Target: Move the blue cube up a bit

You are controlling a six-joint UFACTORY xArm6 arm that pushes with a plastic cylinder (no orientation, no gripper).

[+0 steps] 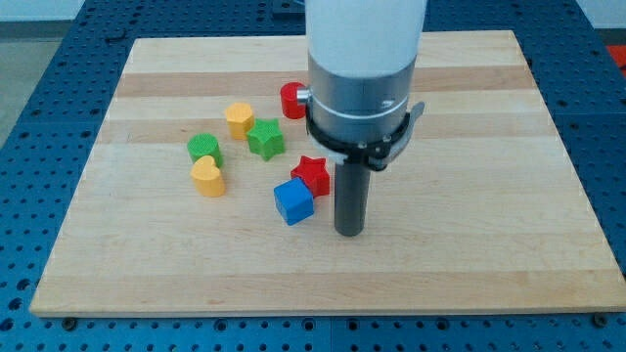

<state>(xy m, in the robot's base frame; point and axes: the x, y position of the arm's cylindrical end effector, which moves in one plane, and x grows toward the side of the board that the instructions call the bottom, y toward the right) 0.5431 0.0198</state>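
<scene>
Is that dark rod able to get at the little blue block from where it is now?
Probably yes. My tip sits just to the view's right of the blue cube, with bare board between them. The red star touches the cube's upper right, not blocking that side.

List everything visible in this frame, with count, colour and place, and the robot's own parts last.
blue cube: 1, blue, board centre, left of my tip
red star: 1, red, touching the blue cube's upper right
green star: 1, green, above the blue cube
yellow hexagon: 1, yellow, upper left of the green star
green cylinder: 1, green, left group
yellow heart: 1, yellow, just below the green cylinder
red block: 1, red, partly hidden behind the arm; shape unclear
board: 1, light wood, on a blue table
arm: 1, white and grey, top centre
my tip: 1, dark rod end, right of the blue cube, apart
</scene>
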